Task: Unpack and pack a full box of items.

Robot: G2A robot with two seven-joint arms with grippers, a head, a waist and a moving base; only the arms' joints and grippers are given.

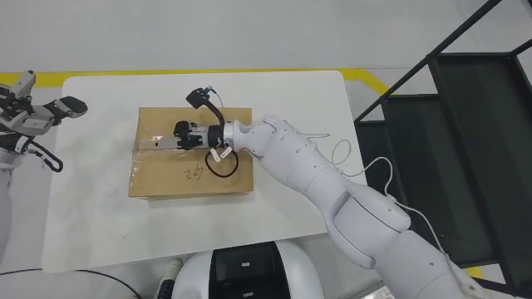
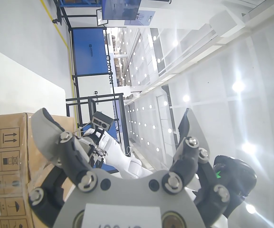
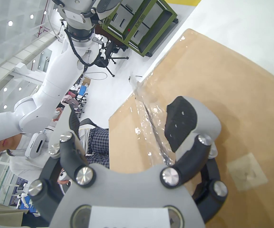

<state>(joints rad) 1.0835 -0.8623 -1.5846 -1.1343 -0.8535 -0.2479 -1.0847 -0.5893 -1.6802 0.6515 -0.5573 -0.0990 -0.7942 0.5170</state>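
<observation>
Left gripper [image 2: 113, 115] hangs at the left edge of the table [image 1: 91, 216], jaws wide apart, nothing in them. Cardboard box [image 1: 166, 174] sits mid-table, flaps closed, clear tape [image 3: 148, 117] along the top seam. Right gripper [image 1: 184, 137] is over the box top by the seam, jaws spread, holding nothing. Can't tell if it touches the lid.

The box [image 1: 191, 166] sits on the table [image 1: 291, 100], a little to my left of its middle, with its top seam [image 3: 151, 119] running left to right. My right gripper [image 1: 184, 137] is above the box's top, over that seam (I cannot tell whether it touches). My left gripper [image 1: 46, 104] is at the table's left edge, well apart from the box. A black metal rack stands beyond the table's right side.
</observation>
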